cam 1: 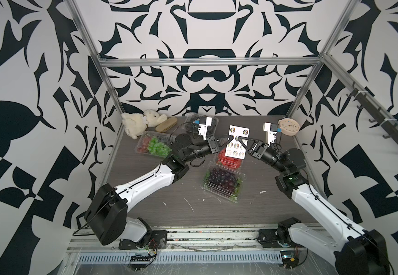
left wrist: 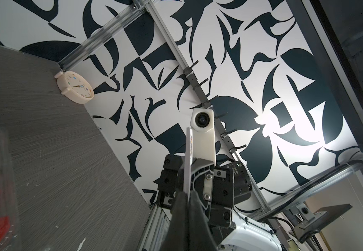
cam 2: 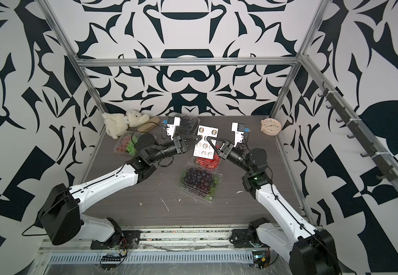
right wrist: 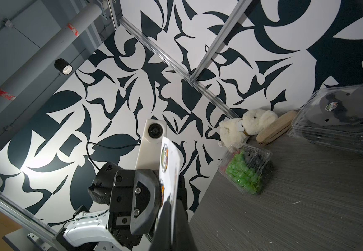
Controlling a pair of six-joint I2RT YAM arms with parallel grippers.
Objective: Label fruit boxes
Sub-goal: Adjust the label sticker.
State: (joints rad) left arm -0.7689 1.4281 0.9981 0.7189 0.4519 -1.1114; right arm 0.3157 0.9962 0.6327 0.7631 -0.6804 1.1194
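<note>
Above the clear plastic strawberry punnet (cam 1: 228, 162), the white rectangular sticker sheet (cam 1: 236, 148) is clamped by left fingers (left wrist: 182, 223) at nine o'clock and right fingers (right wrist: 181, 234) from three o'clock.

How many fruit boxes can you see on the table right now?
4. Green-grape box back left, beside the plush toy; black-berry box at the back; strawberry box centre, partly under the sticker sheet; dark-grape box just in front of it. None seems hidden.
</note>
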